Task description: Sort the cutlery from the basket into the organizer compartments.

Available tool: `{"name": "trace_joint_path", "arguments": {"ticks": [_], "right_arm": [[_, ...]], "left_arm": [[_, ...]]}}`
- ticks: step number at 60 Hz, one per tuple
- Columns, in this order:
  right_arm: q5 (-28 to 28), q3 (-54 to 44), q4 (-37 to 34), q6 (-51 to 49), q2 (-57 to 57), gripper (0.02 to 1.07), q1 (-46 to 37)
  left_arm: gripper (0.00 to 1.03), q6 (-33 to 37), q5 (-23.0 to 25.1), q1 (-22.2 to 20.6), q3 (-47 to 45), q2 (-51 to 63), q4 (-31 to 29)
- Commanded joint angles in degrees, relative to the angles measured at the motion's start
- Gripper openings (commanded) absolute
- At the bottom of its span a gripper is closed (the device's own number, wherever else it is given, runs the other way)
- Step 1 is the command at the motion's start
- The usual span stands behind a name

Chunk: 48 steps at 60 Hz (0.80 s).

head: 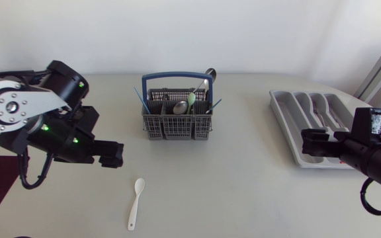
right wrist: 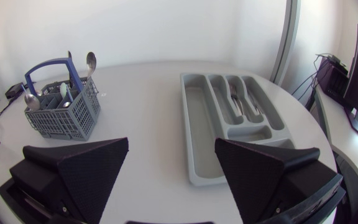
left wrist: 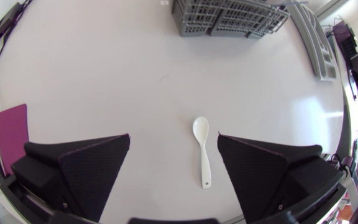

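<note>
- One white spoon point(head: 135, 203) lay flat on the table point(head: 243, 192) at the near edge, bowl pointing away towards the basket, all on its own.
- Left gripper point(head: 111, 155) hung just beyond and to the left of that spoon, fingers spread wide and holding nothing. In its wrist view the spoon point(left wrist: 202, 151) showed in the gap of the gripper point(left wrist: 174, 143), nearer one finger, touched by neither.
- Over on the far side of the table, the right gripper point(head: 313, 142) sat at the near end of the organizer point(head: 296, 112), fingers wide apart too, empty. Its wrist view had the gripper point(right wrist: 171, 146) looking along the grey tray point(right wrist: 201, 124).
- Forks point(right wrist: 235, 96) were lying in one of the organizer's long middle compartments.
- Furthest back, mid-table, stood the grey basket point(head: 177, 119) with its blue handle upright, well apart from the organizer. A metal spoon point(head: 180, 107), a green-handled piece point(head: 191, 99) and other cutlery stuck up out of it.
</note>
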Motion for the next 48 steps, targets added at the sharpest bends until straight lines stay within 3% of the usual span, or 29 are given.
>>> {"name": "trace_joint_path", "arguments": {"ticks": [1, 17, 32, 48], "right_arm": [[-0.2, 2.9, -2.3, 4.6, 2.9, 1.02, 0.5], [-1.3, 5.9, -5.6, 9.7, 8.0, 1.02, 1.6], [-1.3, 7.5, -6.0, 10.7, 12.3, 1.02, 2.2], [-1.3, 7.0, -4.5, 11.1, 13.6, 1.02, 3.7]], "left_arm": [[0.97, -2.1, 0.5, -2.8, 1.8, 2.8, -1.6], [0.96, -4.3, 0.3, -10.0, 3.5, 11.5, -3.8], [0.94, -6.1, 0.2, -13.2, 4.3, 20.2, -4.2], [0.81, -7.7, 0.2, -13.1, 4.2, 26.8, -5.0]]}}
